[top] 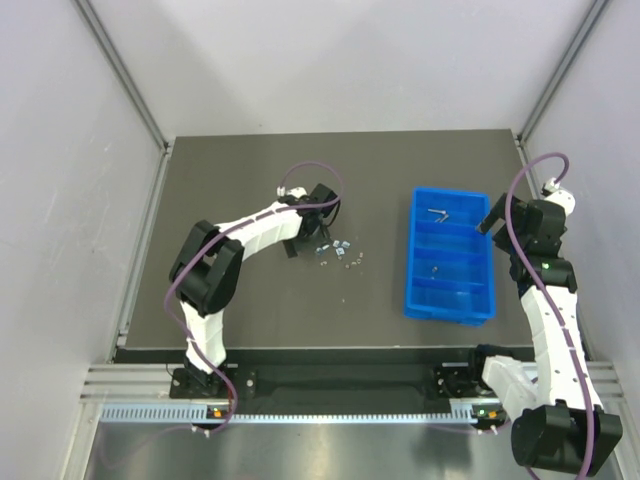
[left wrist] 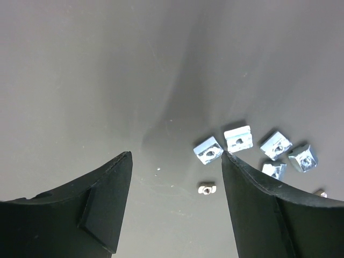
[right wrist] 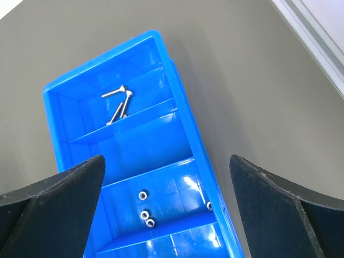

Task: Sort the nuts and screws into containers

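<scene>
A: Left pincer point(left wrist: 176, 156), state?
B: Your jaws stand wide, nothing gripped. It hangs low over the table point(left wrist: 107, 80).
A: Nuts point(left wrist: 238, 138)?
B: Loose bunch on the table, just past the tip of the finger on the right side of the wrist view. The closest one sits right beside that tip; can't tell if it touches. One smaller bit lies inside the gap, close to that same finger.
A: Right pincer point(right wrist: 165, 158)?
B: Also wide, holding nothing. You have it above the tray point(right wrist: 145, 140), which runs lengthwise away from it.
A: Screws point(right wrist: 119, 102)?
B: In the compartment farthest from your right pincer, a few long thin ones lying crossed.
A: Anything else in the tray?
B: Small round nuts, third compartment counting from that far end, under the gap between the fingers. One more sits against the tray's side wall there.
</scene>
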Controlling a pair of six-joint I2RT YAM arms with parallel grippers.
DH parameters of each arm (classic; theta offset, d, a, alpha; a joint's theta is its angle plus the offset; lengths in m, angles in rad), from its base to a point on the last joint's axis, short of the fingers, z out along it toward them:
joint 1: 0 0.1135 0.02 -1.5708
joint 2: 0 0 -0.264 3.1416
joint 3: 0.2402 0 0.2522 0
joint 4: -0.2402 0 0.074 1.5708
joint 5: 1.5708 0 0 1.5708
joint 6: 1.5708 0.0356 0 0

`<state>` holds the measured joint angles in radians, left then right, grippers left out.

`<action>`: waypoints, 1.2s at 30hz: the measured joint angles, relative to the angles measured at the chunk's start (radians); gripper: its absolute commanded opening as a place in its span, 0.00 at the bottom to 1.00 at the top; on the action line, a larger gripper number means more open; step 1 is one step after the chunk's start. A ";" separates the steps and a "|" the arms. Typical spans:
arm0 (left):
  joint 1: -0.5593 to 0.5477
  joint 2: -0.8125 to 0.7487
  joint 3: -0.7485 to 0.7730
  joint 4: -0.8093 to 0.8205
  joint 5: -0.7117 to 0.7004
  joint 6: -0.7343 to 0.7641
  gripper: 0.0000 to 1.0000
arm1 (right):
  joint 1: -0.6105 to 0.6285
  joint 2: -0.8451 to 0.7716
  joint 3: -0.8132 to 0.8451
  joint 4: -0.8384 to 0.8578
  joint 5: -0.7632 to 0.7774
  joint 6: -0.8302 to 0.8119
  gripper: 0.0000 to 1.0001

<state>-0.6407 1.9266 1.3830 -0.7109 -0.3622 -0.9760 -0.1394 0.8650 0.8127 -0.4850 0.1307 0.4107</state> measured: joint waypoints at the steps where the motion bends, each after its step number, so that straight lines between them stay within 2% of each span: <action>1: 0.001 0.000 0.000 0.000 -0.002 -0.002 0.72 | 0.000 0.000 0.000 0.000 0.000 0.000 1.00; 17: 0.005 0.044 0.011 0.022 -0.002 -0.007 0.69 | 0.000 0.000 -0.001 0.000 0.006 -0.002 1.00; 31: -0.023 0.055 0.001 0.029 0.001 -0.006 0.39 | 0.000 0.000 -0.001 0.000 0.011 -0.007 1.00; 32: -0.027 0.055 0.001 0.031 0.000 -0.006 0.34 | 0.000 0.000 -0.001 0.000 0.012 -0.007 1.00; 36: -0.033 0.055 -0.002 0.037 -0.007 -0.006 0.29 | 0.000 0.000 -0.001 0.000 0.016 -0.007 1.00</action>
<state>-0.6739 1.9816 1.3815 -0.6743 -0.3695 -0.9817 -0.1394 0.8650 0.8120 -0.4850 0.1471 0.4034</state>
